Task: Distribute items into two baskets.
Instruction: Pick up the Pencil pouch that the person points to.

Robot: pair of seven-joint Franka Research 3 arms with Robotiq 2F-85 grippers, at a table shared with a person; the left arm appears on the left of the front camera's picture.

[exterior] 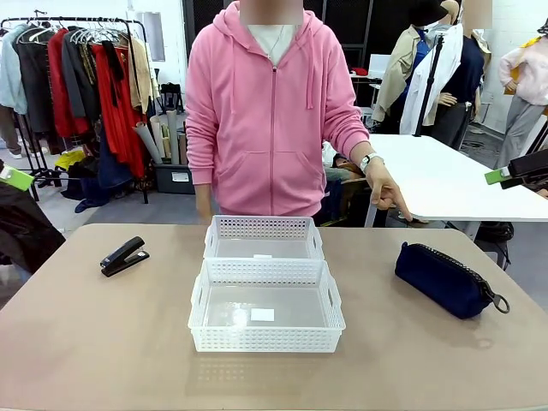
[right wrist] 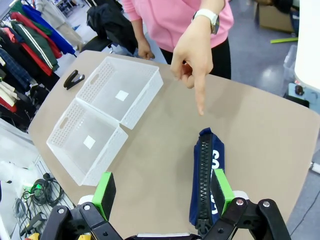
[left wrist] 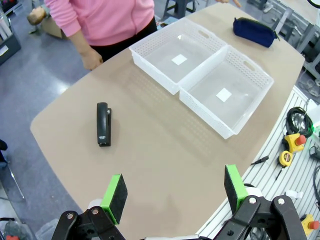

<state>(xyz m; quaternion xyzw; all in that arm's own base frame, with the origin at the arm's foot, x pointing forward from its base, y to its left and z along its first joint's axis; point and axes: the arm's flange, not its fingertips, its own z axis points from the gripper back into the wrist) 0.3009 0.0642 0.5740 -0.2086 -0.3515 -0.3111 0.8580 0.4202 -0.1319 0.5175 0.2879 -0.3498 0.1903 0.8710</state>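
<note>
**A:** Front view first. How was it laid out?

**B:** The near basket (exterior: 265, 306) and far basket (exterior: 263, 238) sat end to end on the counter (exterior: 103, 342), both empty. The stapler (exterior: 124, 255) lay out on the left arm's side and the pouch (exterior: 447, 278) on the right arm's. The person's hand (exterior: 387, 190) pointed down near the counter's far edge, beyond the pouch.

**A:** And the left wrist view?

**B:** The left tool (left wrist: 175, 190) hung high over the counter, jaws spread wide with nothing between them. The stapler lay ahead of it, in line with the pad on the view's left and well apart from it. The near basket was farther ahead, towards the other pad. The pouch lay far beyond both baskets.

**A:** Right wrist view?

**B:** The right tool (right wrist: 163, 191) was also fully spread and empty. The pouch lay lengthwise just ahead of it, zip upward, with its near end beside the pad on the view's right. The hand's finger pointed down just past the pouch's far end. Both baskets sat off towards the other pad.

**A:** So which step was it?

**B:** I'd say the very start, with nothing sorted and the pouch singled out first. The right tool would need to shift over until the pouch sat centred between its jaws. Then it would need to span the narrow width at the middle, come down and close firmly, since the soft body would likely squash. The stapler looked like the left tool's job.
</note>
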